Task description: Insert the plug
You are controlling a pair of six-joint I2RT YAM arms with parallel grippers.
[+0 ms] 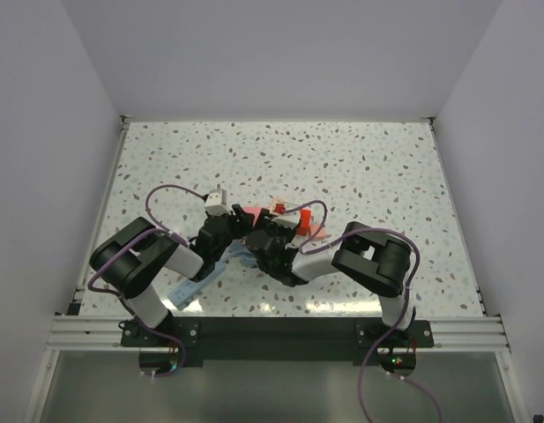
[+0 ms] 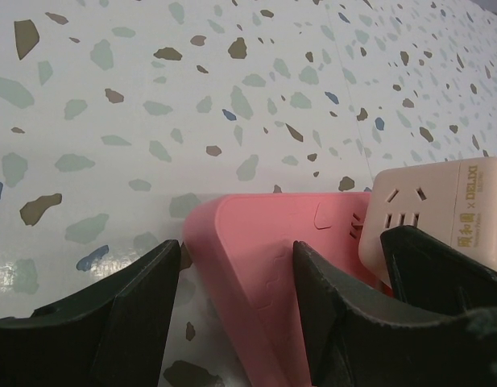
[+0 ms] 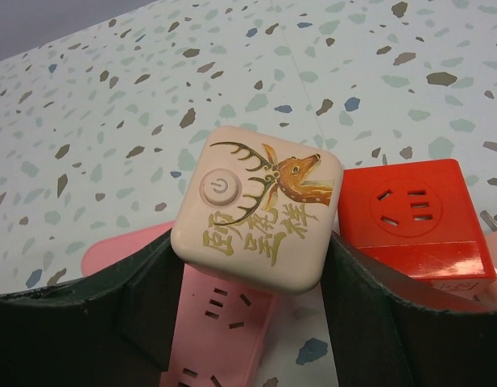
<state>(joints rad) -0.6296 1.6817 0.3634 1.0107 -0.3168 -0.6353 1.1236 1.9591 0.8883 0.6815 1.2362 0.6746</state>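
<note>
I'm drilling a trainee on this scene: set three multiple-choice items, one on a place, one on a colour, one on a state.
1. In the right wrist view, the red cube sits where from the plug? A left; B right; C on top.
2. The flat socket piece below the plug is: A pink; B blue; C green.
3. The right hand is: A open, empty; B closed on the plug; C closed on the red cube.
Answers: B, it shows at the plug's right edge; A, its surface is pink; B, it clamps the plug's sides.
</note>
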